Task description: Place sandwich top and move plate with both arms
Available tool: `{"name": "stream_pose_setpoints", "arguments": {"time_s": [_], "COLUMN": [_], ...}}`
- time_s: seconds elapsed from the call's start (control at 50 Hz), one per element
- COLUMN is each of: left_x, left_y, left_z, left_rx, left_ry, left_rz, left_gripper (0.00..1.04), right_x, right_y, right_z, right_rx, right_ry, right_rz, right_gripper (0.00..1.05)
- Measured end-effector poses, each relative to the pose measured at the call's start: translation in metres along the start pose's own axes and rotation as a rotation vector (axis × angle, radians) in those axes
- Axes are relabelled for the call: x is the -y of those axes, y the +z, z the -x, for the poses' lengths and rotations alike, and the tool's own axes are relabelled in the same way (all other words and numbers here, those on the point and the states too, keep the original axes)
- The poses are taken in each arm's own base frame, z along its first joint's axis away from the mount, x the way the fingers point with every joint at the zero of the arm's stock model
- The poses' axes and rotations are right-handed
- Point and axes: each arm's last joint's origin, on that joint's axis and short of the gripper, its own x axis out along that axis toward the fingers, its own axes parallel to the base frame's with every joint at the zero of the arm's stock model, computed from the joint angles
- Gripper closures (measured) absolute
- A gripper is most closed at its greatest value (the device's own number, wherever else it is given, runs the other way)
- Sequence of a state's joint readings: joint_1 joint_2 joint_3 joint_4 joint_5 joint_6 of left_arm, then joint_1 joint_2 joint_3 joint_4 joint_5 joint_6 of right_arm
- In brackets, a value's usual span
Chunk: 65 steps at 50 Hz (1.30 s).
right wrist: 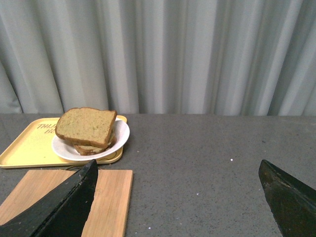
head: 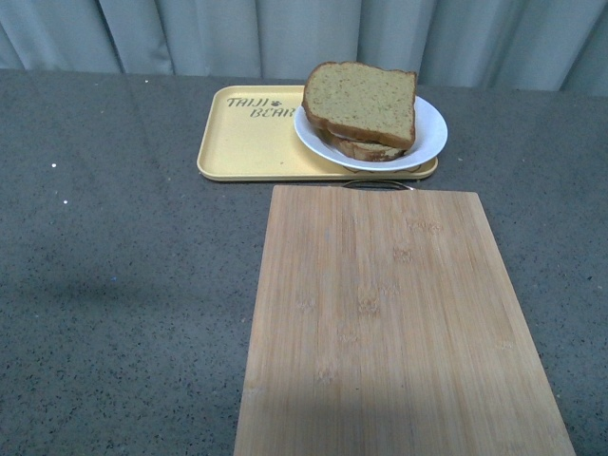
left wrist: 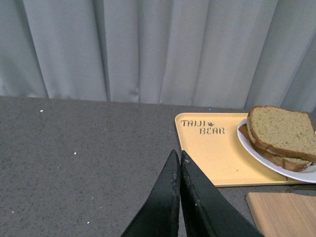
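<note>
Sandwich top point(head: 361, 101) sits on the plate point(head: 429, 128); left gripper point(left wrist: 179, 163) pinched empty, right gripper point(right wrist: 177, 180) spread wide, should grasp opposite rims evenly.

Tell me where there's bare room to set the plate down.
The whole board is bare, as is the tray's left half. Grey table lies open left of both. The tray's right end is crowded by the plate and sandwich.
</note>
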<state>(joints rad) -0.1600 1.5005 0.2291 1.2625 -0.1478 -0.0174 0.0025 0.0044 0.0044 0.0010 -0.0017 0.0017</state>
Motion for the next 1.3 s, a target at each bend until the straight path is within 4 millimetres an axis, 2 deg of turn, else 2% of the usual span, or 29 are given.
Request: {"name": "stream_pose_setpoints", "arguments": {"time_s": [0.3, 0.44, 0.56, 0.72, 1.3], "left_x": [-0.015, -0.018, -0.030, -0.031, -0.030], "left_y": [0.012, 0.012, 0.012, 0.013, 0.023], "left_z": [0.034, 0.047, 0.060, 0.075, 0.103], "left_rx": [-0.003, -0.006, -0.006, -0.005, 0.029], "left_ry": [0.010, 0.005, 0.009, 0.010, 0.010], "left_rz": [-0.004, -0.006, -0.008, -0.008, -0.008], "left_gripper": [1.01, 1.01, 1.01, 1.01, 1.01], "right_x": [0.000, 0.000, 0.000, 0.000, 0.000], "right_y": [0.000, 0.000, 0.000, 0.000, 0.000], "right_z": [0.000, 0.000, 0.000, 0.000, 0.000], "right_rx": [0.000, 0.000, 0.000, 0.000, 0.000], "right_ry": [0.000, 0.000, 0.000, 0.000, 0.000], "right_rz": [0.000, 0.000, 0.000, 0.000, 0.000], "right_gripper": [0.09, 0.09, 0.09, 0.09, 0.09]}}
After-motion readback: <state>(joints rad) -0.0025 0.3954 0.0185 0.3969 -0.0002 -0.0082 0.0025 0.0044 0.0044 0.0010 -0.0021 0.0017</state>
